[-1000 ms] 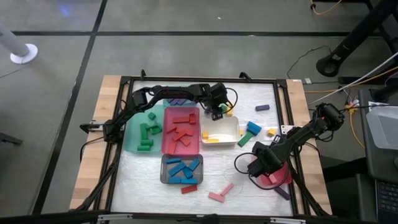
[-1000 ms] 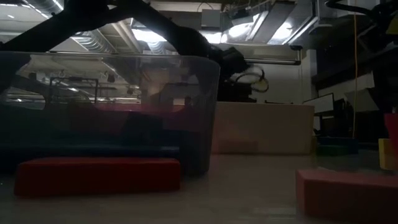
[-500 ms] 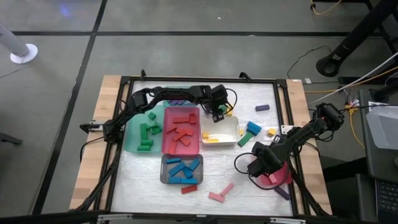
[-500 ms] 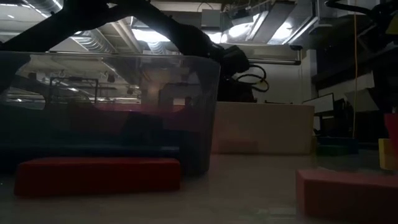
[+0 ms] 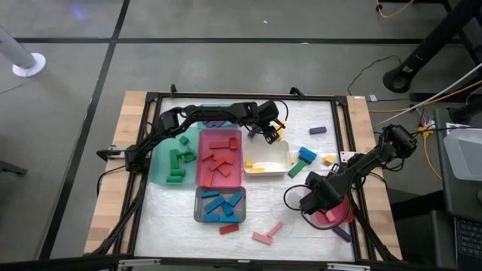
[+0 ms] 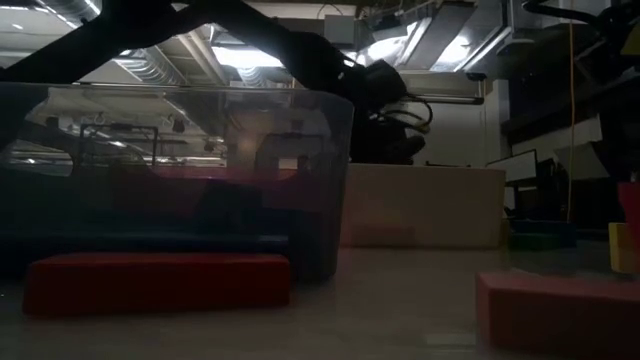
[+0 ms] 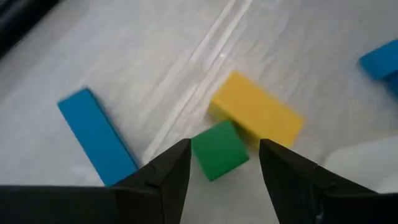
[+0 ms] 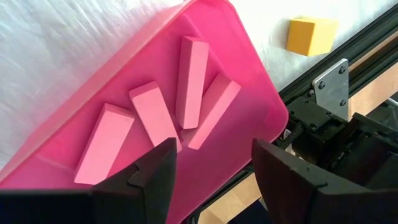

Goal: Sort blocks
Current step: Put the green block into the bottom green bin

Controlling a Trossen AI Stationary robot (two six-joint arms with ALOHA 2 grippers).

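Observation:
My left gripper [image 5: 271,135] hangs open over the cloth just beyond the far rim of the white tray [image 5: 280,167]. In its wrist view the left gripper [image 7: 225,163] frames a small green cube [image 7: 219,149], which lies on the cloth without touching either finger. A yellow block [image 7: 256,115] lies against the cube and a blue bar [image 7: 96,134] lies to one side. My right gripper [image 5: 320,207] stands open above the pink tray [image 8: 249,81], in which several pink bars [image 8: 189,81] lie flat. In the right wrist view the right gripper [image 8: 214,165] has nothing between its fingers.
A green tray [image 5: 160,169], a red tray [image 5: 202,179] and a grey tray [image 5: 197,214] hold sorted blocks. Loose on the cloth are a purple bar [image 5: 317,129], a teal block [image 5: 305,156], a yellow cube [image 8: 313,34], a red bar [image 5: 228,227] and a pink piece [image 5: 267,235]. A black frame [image 5: 226,95] bounds the table.
My left gripper has rolled about its own pointing line above the blocks beyond the white tray, staying open. The blocks and my right arm have kept still.

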